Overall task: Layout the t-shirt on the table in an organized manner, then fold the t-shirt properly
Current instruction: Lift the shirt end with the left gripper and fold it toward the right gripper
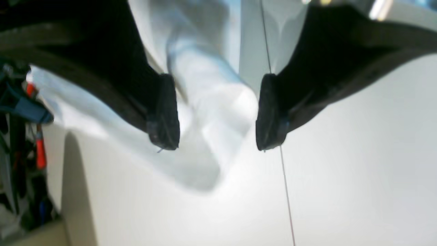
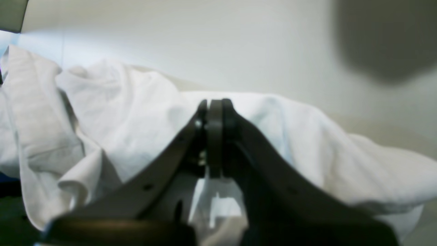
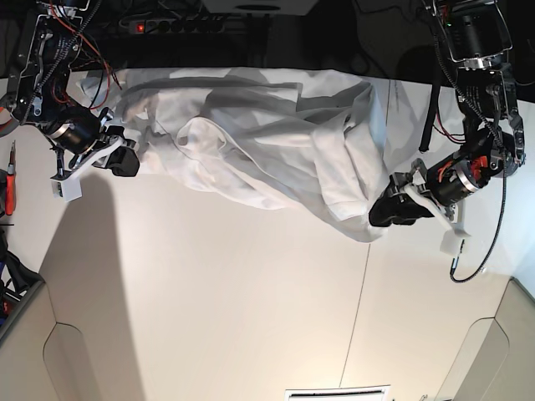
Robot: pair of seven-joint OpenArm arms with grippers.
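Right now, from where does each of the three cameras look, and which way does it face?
Left wrist: rides the left arm, looks past the open left end effector at the t-shirt and the table.
Right wrist: rides the right arm, looks along the shut right end effector onto crumpled shirt.
Base: overhead, looks down on table, shirt and both arms.
Shared: the shirt shows in all three; the table's dark seam shows in left wrist and base.

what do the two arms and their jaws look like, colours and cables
Both arms are black metal with exposed red and black wiring and white brackets near the wrists. The left gripper has curved black jaws tipped with dark rubbery pads. The right gripper has dark grey jaws with small screws.
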